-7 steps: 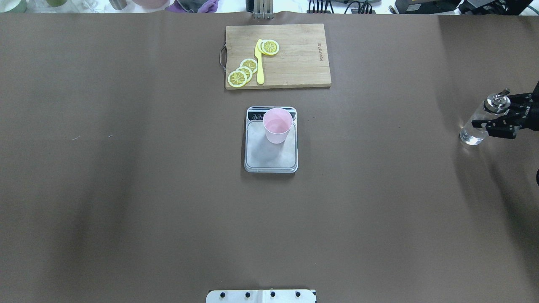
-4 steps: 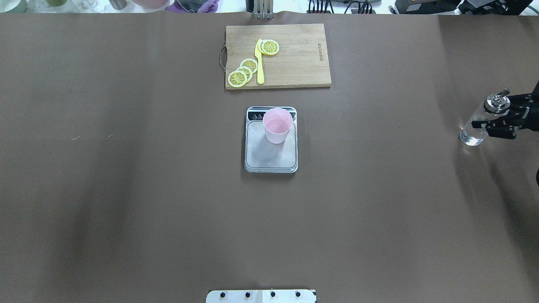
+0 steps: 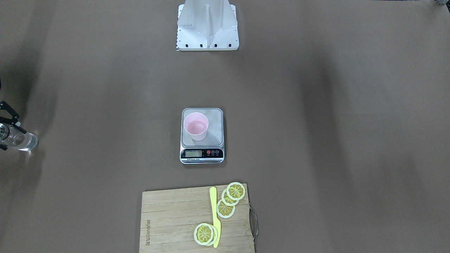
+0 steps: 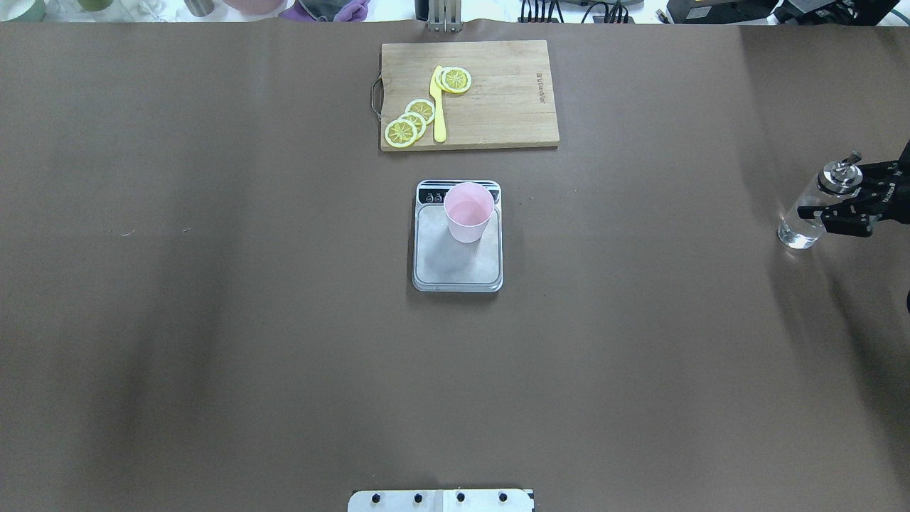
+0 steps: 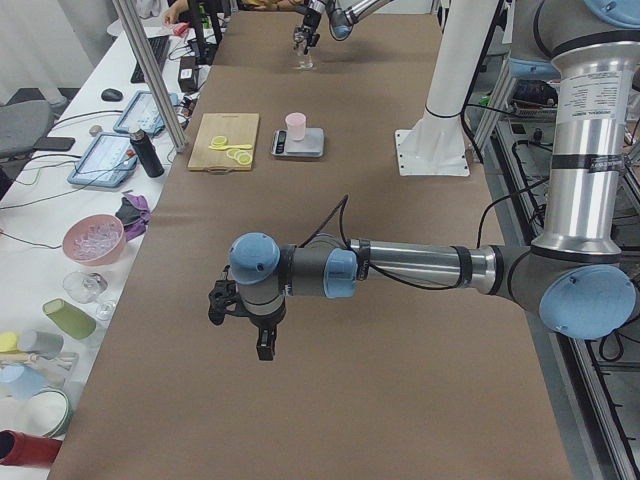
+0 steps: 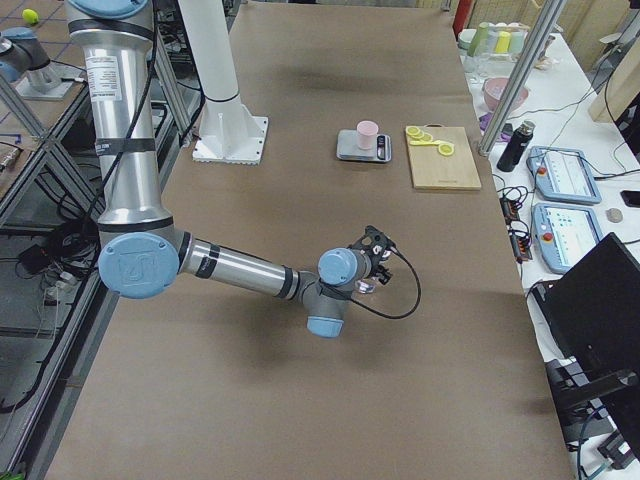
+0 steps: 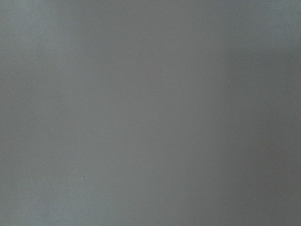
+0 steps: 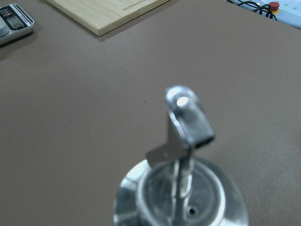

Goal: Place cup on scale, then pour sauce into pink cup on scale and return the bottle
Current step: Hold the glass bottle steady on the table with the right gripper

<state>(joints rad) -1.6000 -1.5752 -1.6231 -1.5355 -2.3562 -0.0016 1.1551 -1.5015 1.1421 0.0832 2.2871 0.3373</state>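
The pale pink cup (image 4: 468,212) stands upright on the far part of the scale (image 4: 455,269), near its display; both also show in the front view, the cup (image 3: 195,126) on the scale (image 3: 212,117). The clear bottle (image 4: 803,222) with a silver spout (image 8: 186,122) is upright at the table's far right, its base at the table surface. My right gripper (image 4: 826,192) is shut around its upper body. My left gripper (image 5: 240,325) hangs over bare table at the left end, and it is open.
A wooden cutting board (image 4: 498,92) with lemon slices (image 4: 411,121) and a yellow knife (image 4: 438,107) lies beyond the scale. The robot's base plate (image 4: 441,500) is at the near edge. Brown table covering surrounds the scale.
My right gripper and the bottle have shifted slightly to the right together. The cup and scale have not moved.
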